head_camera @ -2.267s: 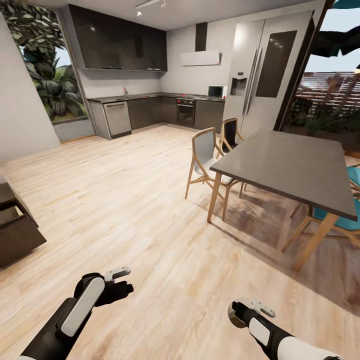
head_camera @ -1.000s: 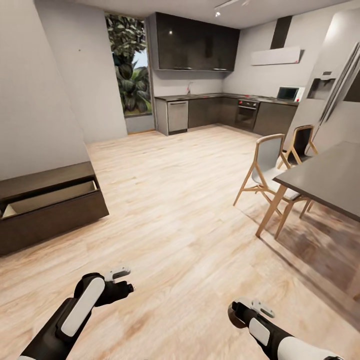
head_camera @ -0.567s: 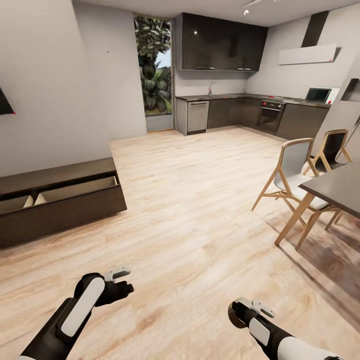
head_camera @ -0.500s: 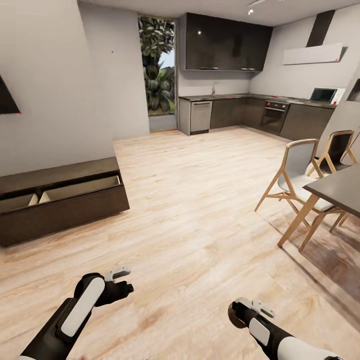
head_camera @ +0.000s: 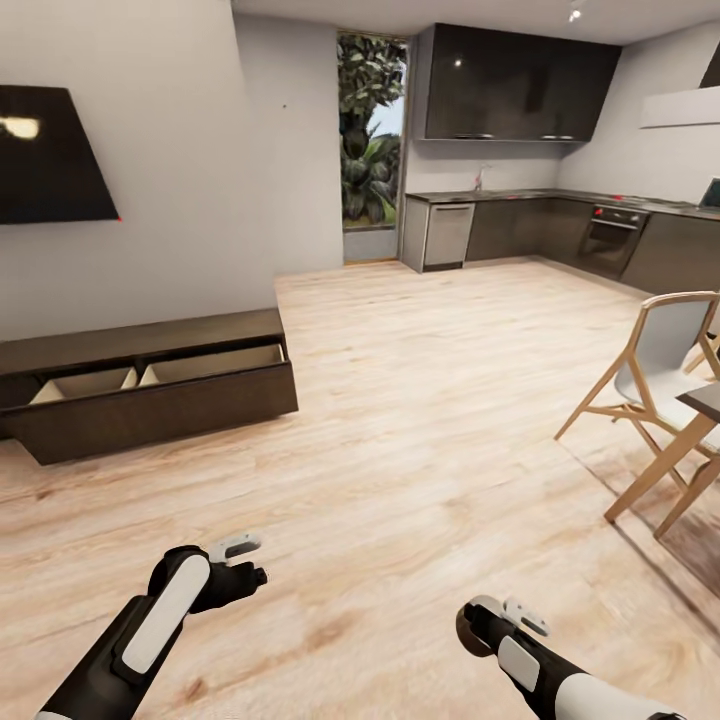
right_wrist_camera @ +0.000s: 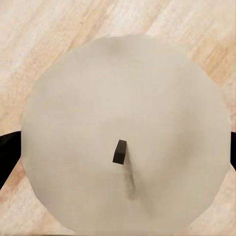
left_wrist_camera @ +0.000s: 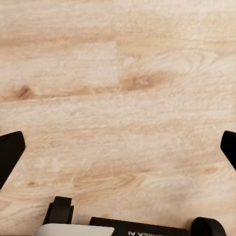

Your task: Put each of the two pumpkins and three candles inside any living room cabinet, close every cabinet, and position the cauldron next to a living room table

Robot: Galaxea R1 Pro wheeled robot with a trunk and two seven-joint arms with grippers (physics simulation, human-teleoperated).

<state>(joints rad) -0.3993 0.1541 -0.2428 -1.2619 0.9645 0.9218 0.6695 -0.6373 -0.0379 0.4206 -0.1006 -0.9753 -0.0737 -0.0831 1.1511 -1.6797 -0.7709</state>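
Observation:
A cream-white candle (right_wrist_camera: 147, 108) with a short dark wick sits between the fingers of my right gripper (right_wrist_camera: 118, 147), which is shut on it low over the plank floor (head_camera: 400, 420). In the head view that gripper (head_camera: 478, 628) hangs at the lower right. My left gripper (head_camera: 245, 560) is open and holds nothing; in its wrist view its fingertips (left_wrist_camera: 10, 152) stand wide apart over bare floor. The long dark brown cabinet (head_camera: 150, 415) stands against the left wall, ahead and to the left. Its top drawer is pulled out, showing two tan compartments (head_camera: 215, 362).
A black TV (head_camera: 50, 155) hangs above the cabinet. A wooden chair (head_camera: 650, 375) and the corner of a dark table (head_camera: 705, 398) stand at the right. Grey kitchen cabinets (head_camera: 540, 230) line the far wall beside a window. Open floor lies between me and the cabinet.
The whole view has swung to the left: the table and chairs slid off to the right, and the cabinet and TV came into view. Both arms keep their pose.

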